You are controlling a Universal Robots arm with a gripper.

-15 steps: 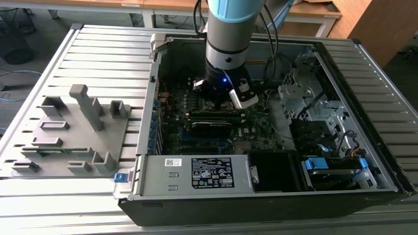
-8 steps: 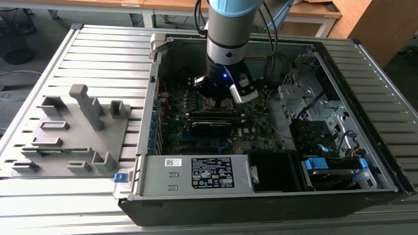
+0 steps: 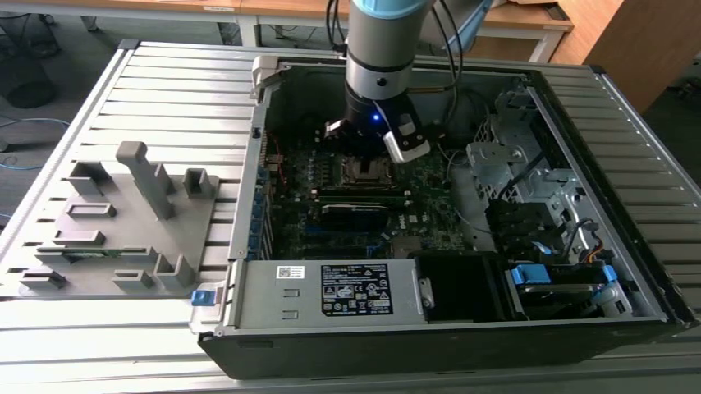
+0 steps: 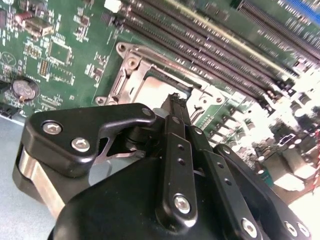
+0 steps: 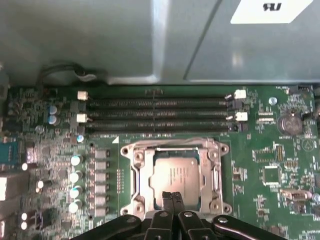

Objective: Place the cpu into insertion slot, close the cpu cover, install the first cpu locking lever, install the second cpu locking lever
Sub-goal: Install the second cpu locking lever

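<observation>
The cpu [image 5: 175, 173], a flat square chip with a dull grey top, lies in the insertion slot [image 3: 367, 170] on the green motherboard. The cpu cover [image 5: 134, 172], a silvery metal frame, lies flat around the chip. My gripper [image 5: 171, 196] hangs just above the socket's near edge, shut with nothing between its black fingers. In the second wrist view the gripper [image 4: 175, 99] points its tip down at the chip's edge. In the exterior view the arm [image 3: 378, 74] stands upright over the socket inside the open computer case. How the locking levers stand I cannot tell.
Long black memory slots [image 5: 157, 115] run beside the socket. A power supply [image 3: 356, 290] with a white-and-black label sits at the case's front. A metal drive cage [image 3: 515, 172] and cables fill the exterior view's right. A grey fixture plate [image 3: 121, 222] lies outside the case on the left.
</observation>
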